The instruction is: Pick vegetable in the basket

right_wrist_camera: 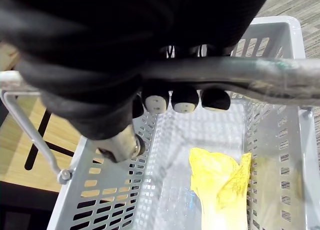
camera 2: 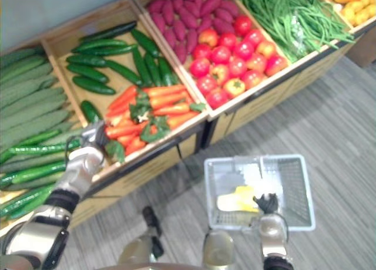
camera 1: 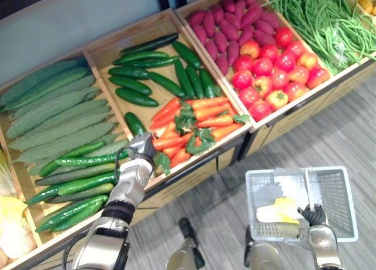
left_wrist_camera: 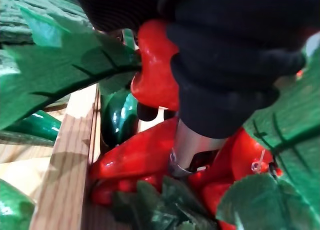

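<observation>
My left hand (camera 1: 140, 151) reaches into the wooden crate of orange carrots (camera 1: 200, 114) with green tops, at the pile's near left corner. In the left wrist view its fingers curl round one carrot (left_wrist_camera: 154, 65), with more carrots (left_wrist_camera: 135, 157) and leaves below. Lower right, my right hand (camera 1: 314, 216) is shut on the wire handle (right_wrist_camera: 240, 72) of a grey plastic basket (camera 1: 346, 223) held over the floor. A pale yellow leafy vegetable (right_wrist_camera: 222, 185) lies in the basket.
Sloping wooden crates hold dark cucumbers (camera 1: 147, 64), pale ridged gourds (camera 1: 53, 108), purple sweet potatoes (camera 1: 226, 29), red tomatoes (camera 1: 276, 67) and green beans (camera 1: 320, 17). A wooden divider (left_wrist_camera: 67, 160) borders the carrots. Grey plank floor (camera 1: 352, 135) lies in front of the stand.
</observation>
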You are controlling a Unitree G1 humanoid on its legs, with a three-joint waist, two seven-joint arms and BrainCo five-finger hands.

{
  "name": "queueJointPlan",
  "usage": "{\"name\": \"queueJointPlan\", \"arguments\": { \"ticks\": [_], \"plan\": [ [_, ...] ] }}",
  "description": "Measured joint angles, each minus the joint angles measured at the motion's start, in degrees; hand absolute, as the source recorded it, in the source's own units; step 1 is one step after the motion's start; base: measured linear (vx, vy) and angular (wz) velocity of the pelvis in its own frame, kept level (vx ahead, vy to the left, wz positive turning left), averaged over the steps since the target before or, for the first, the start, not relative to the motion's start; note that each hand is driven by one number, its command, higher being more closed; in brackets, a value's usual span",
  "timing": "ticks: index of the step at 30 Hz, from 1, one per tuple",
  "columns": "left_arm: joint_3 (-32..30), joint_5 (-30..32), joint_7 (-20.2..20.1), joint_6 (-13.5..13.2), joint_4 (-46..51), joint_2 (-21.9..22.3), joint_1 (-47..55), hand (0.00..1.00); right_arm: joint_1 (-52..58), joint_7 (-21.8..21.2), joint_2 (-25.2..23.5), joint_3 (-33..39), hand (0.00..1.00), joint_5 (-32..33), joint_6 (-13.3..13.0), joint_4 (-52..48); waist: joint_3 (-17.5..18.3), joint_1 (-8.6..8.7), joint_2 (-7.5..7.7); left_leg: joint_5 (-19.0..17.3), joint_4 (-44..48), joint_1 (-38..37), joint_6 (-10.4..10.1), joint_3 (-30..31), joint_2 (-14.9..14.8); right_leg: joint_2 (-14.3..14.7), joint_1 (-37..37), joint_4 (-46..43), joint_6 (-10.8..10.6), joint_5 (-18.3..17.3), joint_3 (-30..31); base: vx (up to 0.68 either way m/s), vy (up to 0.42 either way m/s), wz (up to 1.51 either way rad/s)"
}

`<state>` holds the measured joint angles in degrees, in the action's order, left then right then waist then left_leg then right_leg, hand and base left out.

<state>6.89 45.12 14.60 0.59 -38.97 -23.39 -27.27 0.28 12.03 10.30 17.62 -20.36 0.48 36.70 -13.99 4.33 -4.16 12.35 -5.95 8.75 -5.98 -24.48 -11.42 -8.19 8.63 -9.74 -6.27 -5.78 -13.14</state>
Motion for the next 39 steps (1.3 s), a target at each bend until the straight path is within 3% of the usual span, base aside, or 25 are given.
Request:
{"name": "queueJointPlan", "arguments": {
  "ticks": [20,27,29,39],
  "plan": [
    [-3.1,0.0,0.4,-1.5,18.5,-2.4,7.4,1.0,2.1,0.0,0.0,0.0,1.0,-0.4,0.0,-0.1,0.4,-1.56,-1.75,-0.5,0.0,-1.9,0.2,3.2,0.1,-0.1,-4.2,0.6,0.0,-0.1,-3.2,-0.03,-0.001,0.08],
    [-2.9,0.0,-0.1,-4.3,25.1,-3.9,10.4,1.0,2.3,-0.1,0.1,0.0,1.0,-2.1,0.0,0.0,0.8,-2.68,-2.03,-0.8,0.0,-2.3,0.6,3.6,0.7,-0.8,-5.2,0.7,-0.2,0.0,-4.0,-0.01,0.004,0.05],
    [-2.6,0.0,-0.4,-5.5,26.4,-3.9,11.3,1.0,2.1,-0.3,0.1,-0.1,1.0,-2.1,0.2,0.5,2.3,-2.88,-2.09,-0.7,0.0,-2.4,0.6,4.8,1.0,-0.9,-6.2,1.0,-0.3,-0.1,-5.2,0.0,-0.006,0.19],
    [-0.7,0.0,-0.8,-5.6,27.6,-3.9,11.4,1.0,1.9,-1.0,0.2,-0.6,1.0,-2.2,0.2,2.3,4.9,-2.97,-1.85,-0.9,0.0,-2.0,0.6,4.8,1.0,-1.0,-5.9,0.8,-0.3,-0.1,-5.2,0.0,-0.001,0.02]
  ]
}}
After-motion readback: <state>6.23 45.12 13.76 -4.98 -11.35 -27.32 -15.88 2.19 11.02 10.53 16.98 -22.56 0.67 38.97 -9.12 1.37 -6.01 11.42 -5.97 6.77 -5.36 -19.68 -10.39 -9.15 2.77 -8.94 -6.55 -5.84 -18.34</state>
